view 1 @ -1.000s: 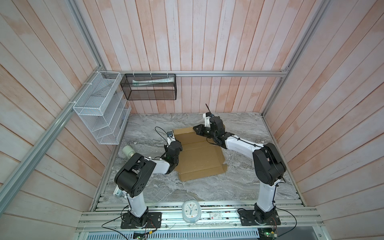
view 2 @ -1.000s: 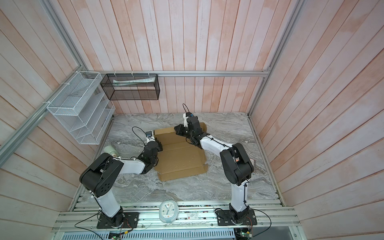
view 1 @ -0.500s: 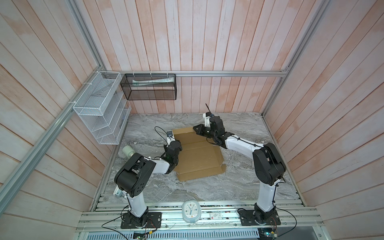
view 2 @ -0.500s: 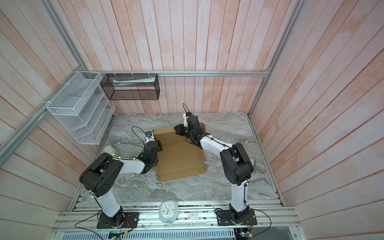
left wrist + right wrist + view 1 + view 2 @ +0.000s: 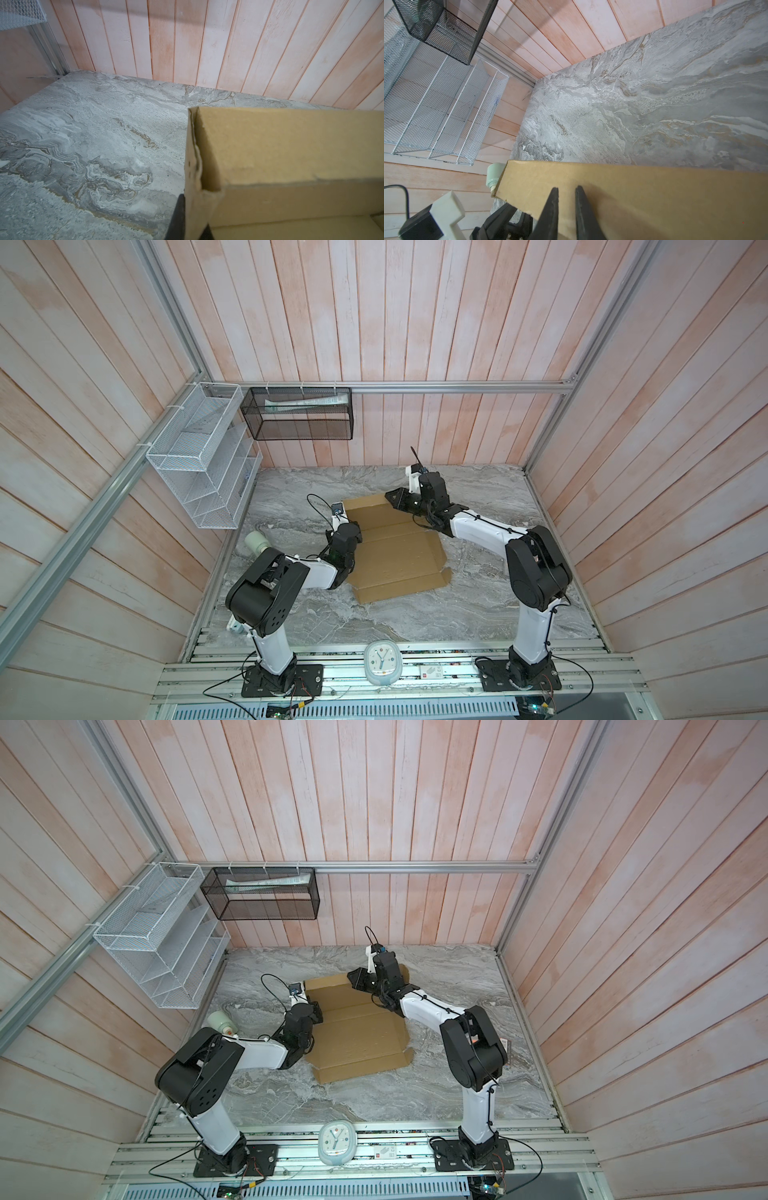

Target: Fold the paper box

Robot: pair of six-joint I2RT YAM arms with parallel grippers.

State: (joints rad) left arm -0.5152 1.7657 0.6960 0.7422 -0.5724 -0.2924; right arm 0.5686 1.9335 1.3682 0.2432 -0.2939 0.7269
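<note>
While both top views show the paper box [image 5: 395, 560] partly folded on the table [image 5: 478, 614], only the left wrist view reveals the left gripper [image 5: 192, 226] clamped on its upright side wall, right wrist view alone, right gripper [image 5: 566, 190] narrowly parted over the far flap

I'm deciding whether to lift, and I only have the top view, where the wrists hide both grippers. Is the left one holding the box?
Observer: Yes. Left wrist view: the left gripper is shut on the upright side flap of the paper box.
Operator: And the right one?
Observer: Right wrist view: the right gripper has its fingers slightly apart, both on one side of the raised rear flap, gripping nothing.
Operator: Is the corner formed?
Observer: Left wrist view: side flap meets rear flap at a corner, its edge crumpled.
</note>
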